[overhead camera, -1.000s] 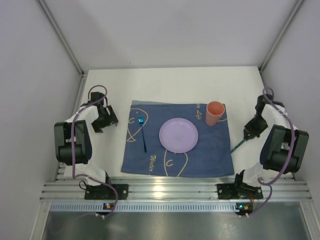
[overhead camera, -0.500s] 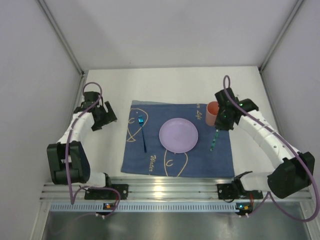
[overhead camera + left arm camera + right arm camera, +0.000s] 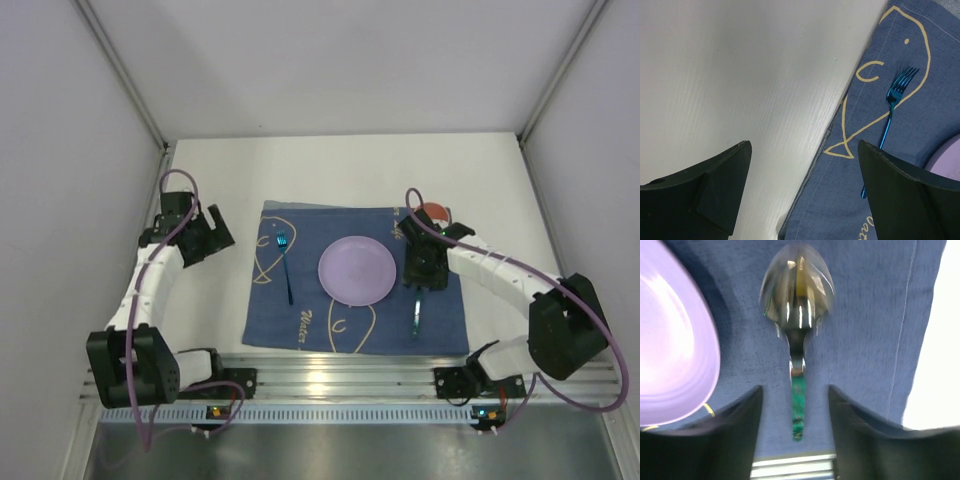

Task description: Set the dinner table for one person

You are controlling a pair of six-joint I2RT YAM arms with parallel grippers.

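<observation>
Both pairs of my fingers [image 3: 730, 440] were apart, left gripper [image 3: 804, 147] over the dinner table [image 3: 740, 75], right gripper [image 3: 795, 390] straddling the spoon [image 3: 797, 290]; lifting crooked could've knocked it against the plate [image 3: 675, 340].

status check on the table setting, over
Left fingers open over dinner table. Right fingers open, straddling spoon on blue cloth right of plate. Nothing blocking.

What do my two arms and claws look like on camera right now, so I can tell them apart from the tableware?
The left arm and right arm are built alike: white links with bulky black joint housings. A purple cable loops along each arm. The left claw and right claw are black, with broad, matte, wedge-shaped fingers and no visible markings.
</observation>
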